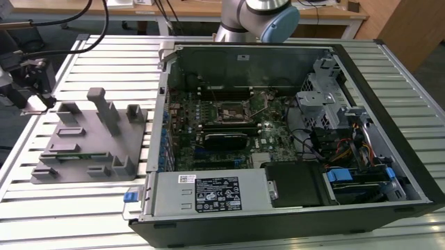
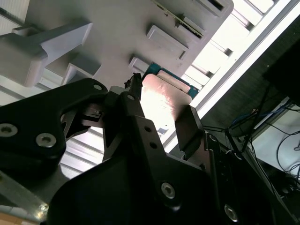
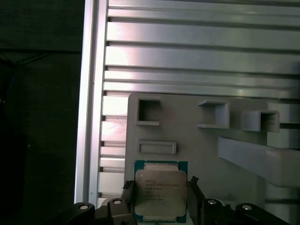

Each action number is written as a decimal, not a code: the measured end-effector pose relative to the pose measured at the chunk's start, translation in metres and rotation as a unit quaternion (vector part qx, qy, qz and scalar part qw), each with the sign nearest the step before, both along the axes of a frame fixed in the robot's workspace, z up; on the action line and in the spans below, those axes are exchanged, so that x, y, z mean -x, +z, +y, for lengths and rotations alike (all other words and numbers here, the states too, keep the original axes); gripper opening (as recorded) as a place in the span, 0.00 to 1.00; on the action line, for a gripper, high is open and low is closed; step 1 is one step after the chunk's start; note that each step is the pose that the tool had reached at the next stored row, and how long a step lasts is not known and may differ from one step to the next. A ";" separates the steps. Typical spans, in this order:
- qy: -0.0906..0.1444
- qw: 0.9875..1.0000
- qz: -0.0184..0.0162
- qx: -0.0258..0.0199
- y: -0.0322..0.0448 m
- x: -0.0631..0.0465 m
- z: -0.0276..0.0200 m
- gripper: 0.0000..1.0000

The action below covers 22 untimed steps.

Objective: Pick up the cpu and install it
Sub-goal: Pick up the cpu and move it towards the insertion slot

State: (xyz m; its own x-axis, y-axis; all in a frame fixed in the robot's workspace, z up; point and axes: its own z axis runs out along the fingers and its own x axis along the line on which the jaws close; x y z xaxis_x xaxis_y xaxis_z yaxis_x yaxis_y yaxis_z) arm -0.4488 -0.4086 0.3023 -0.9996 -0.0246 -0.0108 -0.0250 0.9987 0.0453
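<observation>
Since both wrist views look straight along the claw, this one's easy: its two fingers are closed in on opposite edges of the cpu and pinching it. The silver lid faces the first wrist camera, with green board edge around it. The chip sits over a corner of the grey fixture, by its small square pockets; can't tell if it's touching. In the exterior view the claw is at the exterior view's left edge of the slatted worktop, well apart from the open PC case and its CPU socket.
</observation>
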 end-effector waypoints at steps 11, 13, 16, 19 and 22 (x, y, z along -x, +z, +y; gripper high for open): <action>0.000 1.000 0.000 0.000 0.0199 0.000 0.0012 0.53; 0.000 1.000 0.000 0.000 0.0240 0.000 0.0014 0.53; 0.000 1.000 0.000 0.000 0.0304 0.000 0.0019 0.53; 0.000 1.000 0.000 0.000 0.0372 0.000 0.0024 0.53; 0.000 1.000 0.000 0.000 0.0448 0.000 0.0031 0.53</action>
State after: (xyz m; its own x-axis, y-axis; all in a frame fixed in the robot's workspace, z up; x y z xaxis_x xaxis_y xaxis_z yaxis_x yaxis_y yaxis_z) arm -0.4490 -0.4055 0.3472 -0.9996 -0.0245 -0.0108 -0.0249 0.9987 0.0453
